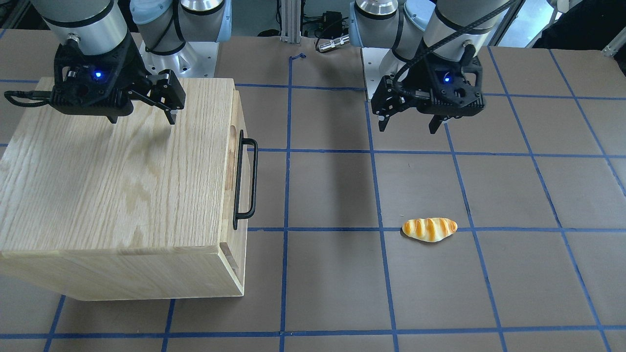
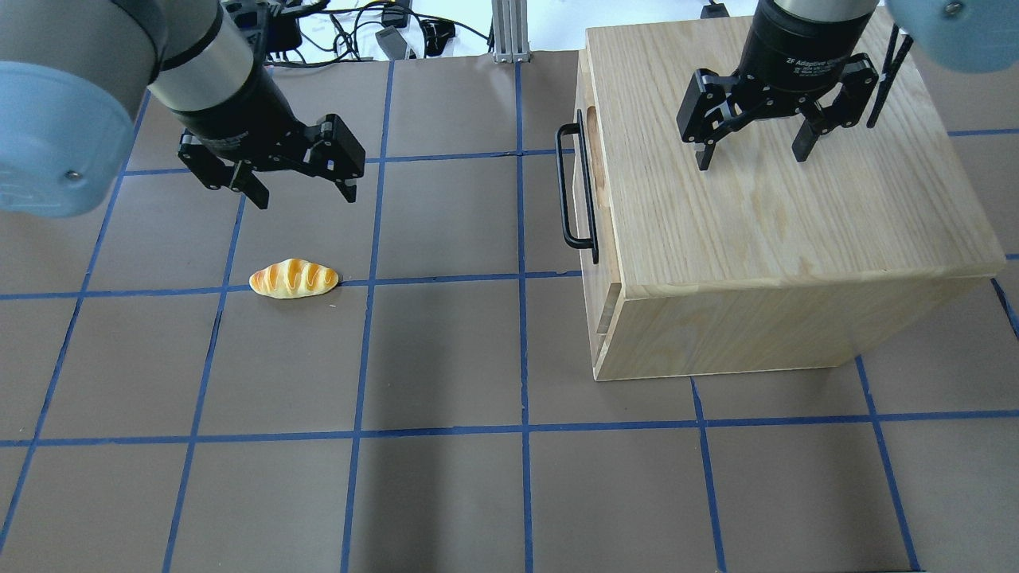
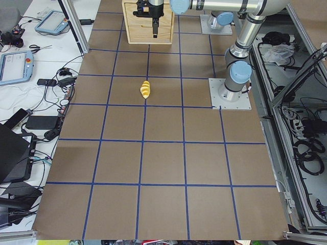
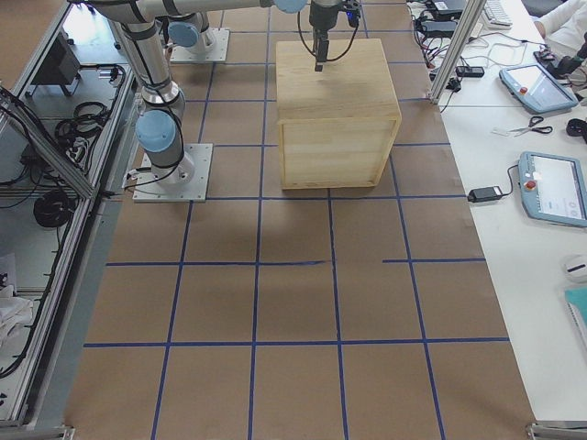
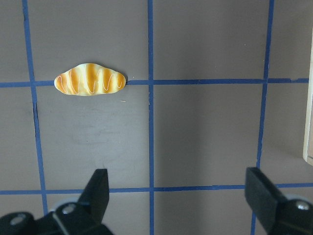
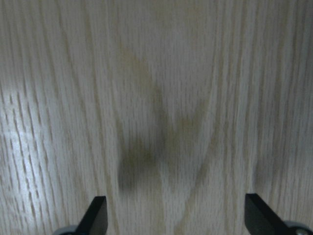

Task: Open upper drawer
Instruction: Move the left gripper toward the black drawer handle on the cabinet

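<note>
The right gripper [image 2: 750,159] is held spread above the cabinet [image 2: 764,223], the left gripper [image 2: 306,199] spread above the table [image 2: 446,342], clear of the handle [image 2: 575,191].

Robotics lab. Brown tabletop with blue tape grid [image 3: 163,153]. Silver robot arm with light-blue joint caps [image 3: 238,75] bolted to square metal base plate [image 3: 245,104]. Grey touchscreen teach pendant [image 4: 553,188] on white side bench [image 4: 541,302]. Aluminium profile post [image 4: 456,43] at table edge. Black cable loops [image 3: 308,148] in tray alongside table.
</note>
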Motion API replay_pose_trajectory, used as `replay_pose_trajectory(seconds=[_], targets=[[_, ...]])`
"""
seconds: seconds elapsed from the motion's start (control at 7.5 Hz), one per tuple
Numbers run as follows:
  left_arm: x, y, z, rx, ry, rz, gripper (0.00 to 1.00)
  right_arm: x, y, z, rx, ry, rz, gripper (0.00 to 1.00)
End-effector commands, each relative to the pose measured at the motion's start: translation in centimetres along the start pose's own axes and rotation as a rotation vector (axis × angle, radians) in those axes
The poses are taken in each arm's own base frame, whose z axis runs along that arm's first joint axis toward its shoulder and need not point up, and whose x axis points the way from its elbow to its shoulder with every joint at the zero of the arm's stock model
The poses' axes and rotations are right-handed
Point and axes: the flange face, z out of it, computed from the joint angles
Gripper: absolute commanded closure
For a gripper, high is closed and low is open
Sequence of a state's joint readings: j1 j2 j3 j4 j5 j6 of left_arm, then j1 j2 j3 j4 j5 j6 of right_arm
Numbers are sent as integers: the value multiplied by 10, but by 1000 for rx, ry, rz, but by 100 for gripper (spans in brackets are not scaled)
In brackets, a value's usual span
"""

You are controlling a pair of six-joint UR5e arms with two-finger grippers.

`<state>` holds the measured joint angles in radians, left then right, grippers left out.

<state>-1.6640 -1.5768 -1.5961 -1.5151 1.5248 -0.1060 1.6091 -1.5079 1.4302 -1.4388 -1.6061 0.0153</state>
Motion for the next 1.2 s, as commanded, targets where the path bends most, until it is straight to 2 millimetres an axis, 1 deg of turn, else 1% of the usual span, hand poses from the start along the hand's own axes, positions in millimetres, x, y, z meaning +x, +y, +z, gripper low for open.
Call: replay_pose_trajectory(seconds=[0.0, 0.13, 0.27, 0.4, 0.53, 0.67, 0.8, 1.07], targets=[[61, -9, 32, 16, 58, -16, 0, 0, 0, 0, -1, 0, 0, 0], [82, -20, 38, 53, 156, -8, 0, 0, 0, 0, 1, 0, 0, 0], [106, -25, 47, 52, 232, -18, 0, 0, 0, 0, 1, 0, 0, 0], [125, -27, 56, 66, 247, -15, 0, 0, 0, 0, 1, 0, 0, 0], [134, -36, 70, 63, 283, -5, 0, 0, 0, 0, -1, 0, 0, 0], [143, -41, 78, 76, 313, 5, 0, 0, 0, 0, -1, 0, 0, 0], [150, -41, 88, 62, 313, 15, 0, 0, 0, 0, 1, 0, 0, 0], [153, -45, 105, 40, 305, 34, 0, 0, 0, 0, 1, 0, 0, 0]])
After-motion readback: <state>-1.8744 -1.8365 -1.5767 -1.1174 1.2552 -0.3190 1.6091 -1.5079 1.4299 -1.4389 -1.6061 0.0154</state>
